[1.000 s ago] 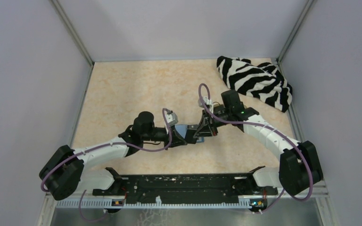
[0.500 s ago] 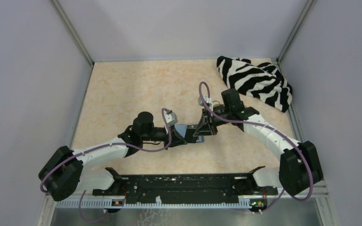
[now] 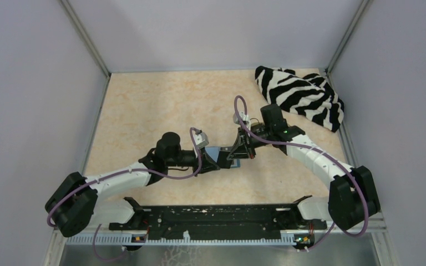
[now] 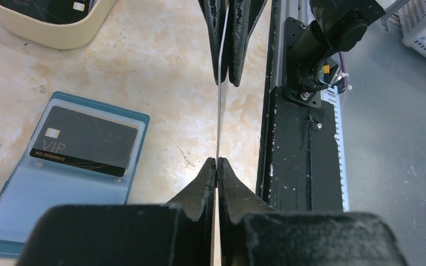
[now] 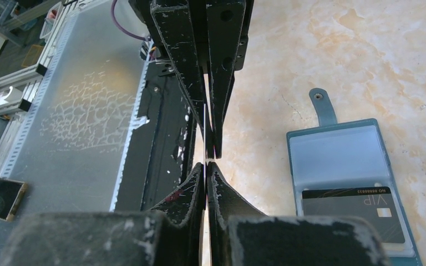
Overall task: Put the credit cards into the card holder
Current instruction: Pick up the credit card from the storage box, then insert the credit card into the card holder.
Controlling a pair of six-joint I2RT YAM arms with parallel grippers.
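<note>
A thin credit card (image 4: 220,122), seen edge-on, is held upright between both grippers above the table. My left gripper (image 4: 218,160) is shut on one end of it. My right gripper (image 5: 206,164) is shut on the opposite end, its fingers (image 4: 238,44) facing mine tip to tip. In the top view the two grippers meet at mid-table over the card holder (image 3: 216,150). The teal card holder (image 4: 61,177) lies open flat, with a black VIP credit card (image 4: 83,145) in one clear pocket; it also shows in the right wrist view (image 5: 338,160).
A tan tray (image 4: 61,36) holding black cards (image 4: 44,8) stands just beyond the card holder. A zebra-striped cloth (image 3: 299,97) lies bunched at the back right corner. The black base rail (image 3: 216,219) runs along the near edge, and walls enclose three sides.
My right gripper's jaws have closed the last bit onto the card. Both arms have stayed almost where they were.
</note>
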